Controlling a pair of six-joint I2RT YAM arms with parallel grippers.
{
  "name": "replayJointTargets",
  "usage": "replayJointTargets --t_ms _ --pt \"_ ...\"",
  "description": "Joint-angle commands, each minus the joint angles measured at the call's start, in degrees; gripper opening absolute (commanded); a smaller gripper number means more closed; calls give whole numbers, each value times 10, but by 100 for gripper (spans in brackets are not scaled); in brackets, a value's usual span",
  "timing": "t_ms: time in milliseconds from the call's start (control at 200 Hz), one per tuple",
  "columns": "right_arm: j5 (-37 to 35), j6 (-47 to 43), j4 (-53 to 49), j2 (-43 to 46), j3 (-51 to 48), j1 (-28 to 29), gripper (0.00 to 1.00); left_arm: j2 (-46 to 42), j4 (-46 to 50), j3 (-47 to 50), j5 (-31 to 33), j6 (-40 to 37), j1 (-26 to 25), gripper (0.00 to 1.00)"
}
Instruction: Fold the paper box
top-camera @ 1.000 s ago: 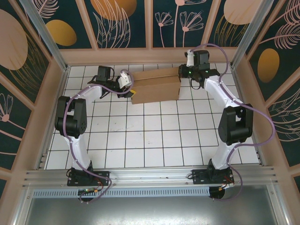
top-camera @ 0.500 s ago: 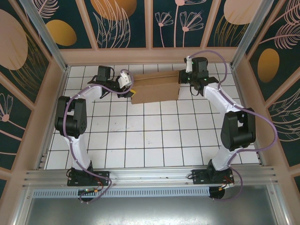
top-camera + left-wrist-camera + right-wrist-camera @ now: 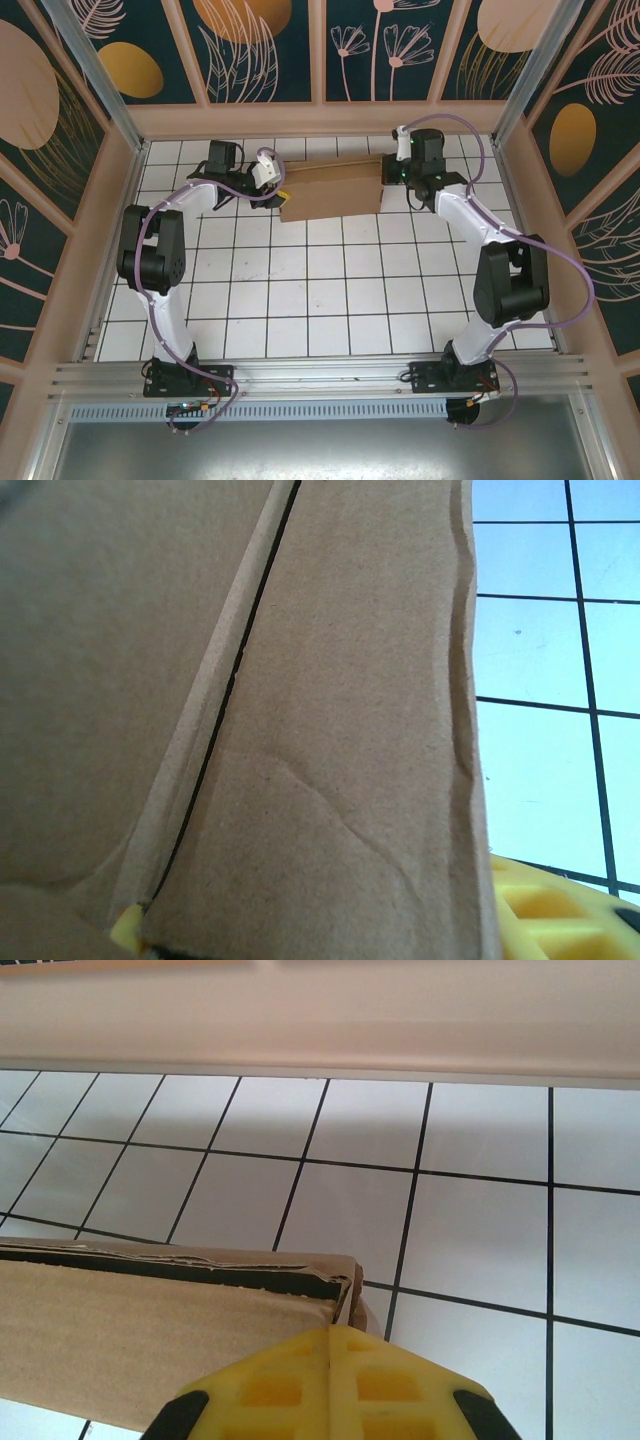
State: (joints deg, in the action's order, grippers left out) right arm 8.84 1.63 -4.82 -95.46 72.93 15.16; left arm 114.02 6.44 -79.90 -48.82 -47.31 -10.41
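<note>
The paper box (image 3: 332,193), plain brown cardboard, stands along the far side of the white tiled table. My left gripper (image 3: 279,192) is at its left end. In the left wrist view the cardboard (image 3: 330,730) fills the space between my yellow fingers (image 3: 550,912), so the left gripper (image 3: 320,935) is shut on the box's end. My right gripper (image 3: 391,172) is at the box's right end. It is shut, and its yellow fingertips (image 3: 331,1332) meet at the box's far right corner (image 3: 345,1280), touching it. A dark slit runs under the lid's edge there.
The back wall's wooden rail (image 3: 320,118) runs close behind the box, and it also shows as a pale band (image 3: 320,1020). Side frames stand left and right. The tiled table (image 3: 330,300) stretches open between the box and the arm bases.
My right wrist has shifted only slightly at the box's right end. The box's upper panel has dropped and now lies flatter. The left arm has not moved.
</note>
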Motion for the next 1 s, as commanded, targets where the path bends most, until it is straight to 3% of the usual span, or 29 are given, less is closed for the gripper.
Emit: replayJointTargets --t_ms 0,220,390,586,801,991 --pt "0 -12 5 16 -19 9 0 12 8 5 -2 -6 -2 46" --pt "11 -13 10 21 -9 10 0 12 9 7 -3 -9 -3 46" --pt "1 -19 26 40 -17 11 31 12 10 6 -3 -10 -3 46" --pt "-17 -21 38 61 -27 10 47 12 11 6 -3 -10 -2 46" --pt "-12 -5 30 59 -8 0 48 12 13 6 -3 -12 -3 46" --pt "-7 -25 -21 24 34 -5 32 12 13 7 -5 -12 -2 46"
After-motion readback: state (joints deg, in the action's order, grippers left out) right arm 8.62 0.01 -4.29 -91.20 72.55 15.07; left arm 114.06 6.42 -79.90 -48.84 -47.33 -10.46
